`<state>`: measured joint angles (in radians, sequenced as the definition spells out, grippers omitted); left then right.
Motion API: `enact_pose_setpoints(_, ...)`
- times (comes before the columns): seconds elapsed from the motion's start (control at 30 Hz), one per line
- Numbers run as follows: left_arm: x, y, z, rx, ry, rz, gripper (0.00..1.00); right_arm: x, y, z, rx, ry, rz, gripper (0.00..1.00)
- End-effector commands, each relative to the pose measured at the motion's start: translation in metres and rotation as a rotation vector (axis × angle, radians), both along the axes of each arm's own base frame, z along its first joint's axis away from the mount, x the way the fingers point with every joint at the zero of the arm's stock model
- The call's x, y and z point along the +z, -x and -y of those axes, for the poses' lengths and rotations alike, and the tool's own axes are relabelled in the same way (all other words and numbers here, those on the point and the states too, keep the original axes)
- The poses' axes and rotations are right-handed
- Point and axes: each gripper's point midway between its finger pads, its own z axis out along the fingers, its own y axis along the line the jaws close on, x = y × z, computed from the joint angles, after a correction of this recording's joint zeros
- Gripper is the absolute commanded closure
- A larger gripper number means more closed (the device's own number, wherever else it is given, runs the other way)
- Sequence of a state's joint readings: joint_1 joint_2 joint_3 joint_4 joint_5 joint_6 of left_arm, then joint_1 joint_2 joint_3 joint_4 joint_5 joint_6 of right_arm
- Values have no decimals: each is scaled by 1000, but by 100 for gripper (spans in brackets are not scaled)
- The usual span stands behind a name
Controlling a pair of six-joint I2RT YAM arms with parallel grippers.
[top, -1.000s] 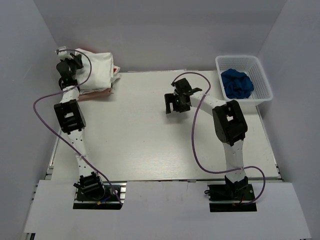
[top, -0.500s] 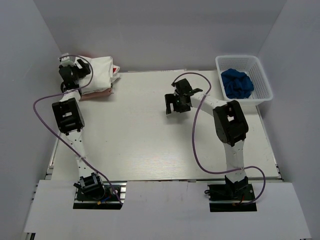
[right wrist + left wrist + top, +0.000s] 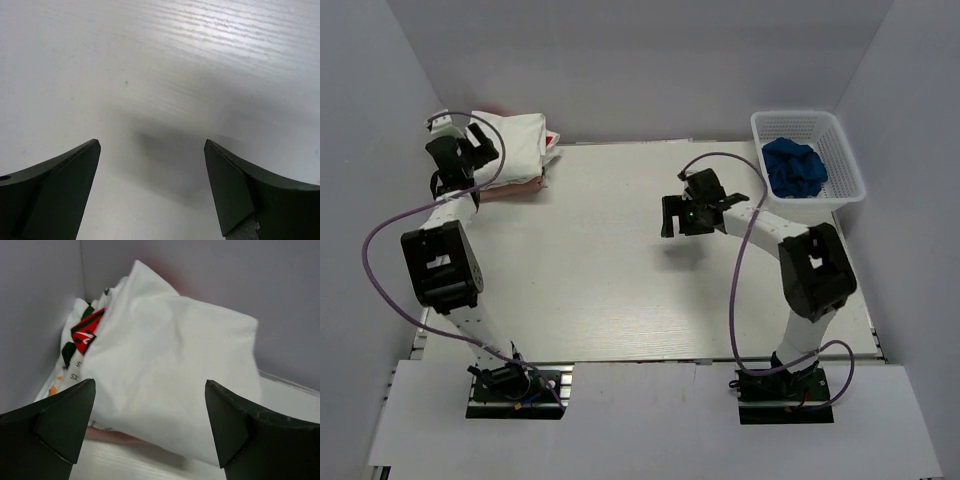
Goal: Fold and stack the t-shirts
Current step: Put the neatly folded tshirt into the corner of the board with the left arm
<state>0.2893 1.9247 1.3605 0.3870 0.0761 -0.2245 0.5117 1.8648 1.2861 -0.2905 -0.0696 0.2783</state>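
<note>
A: Where are the tees?
B: Far left corner of the counter [image 3: 620, 260]: white shirt [image 3: 170, 370] folded on top, printed shirt [image 3: 85, 332] peeking out underneath. My left fingers [image 3: 65, 425] are spread just before it, right fingers [image 3: 235, 190] spread mid-counter, both holding nothing
A: Tip?
B: Back away straight, I'd say, no snagging that top fold

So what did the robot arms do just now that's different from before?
The left claw opened and let go of the plain white shirt, and that arm's elbow swung left and nearer. The right claw, open, slid a bit right over the table. The printed shirt underneath, the basket and the blue cloth stayed put.
</note>
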Motion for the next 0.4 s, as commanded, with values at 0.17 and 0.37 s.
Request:
enact_pose_setpoints(0.17,36,117,110,-134,193,-128,0,56,21,32,-160,-94,203,10)
enact_pose_setpoints(0.37,12,204,143,-137,310,-169,0,65,55,58,-200,-102,252,10)
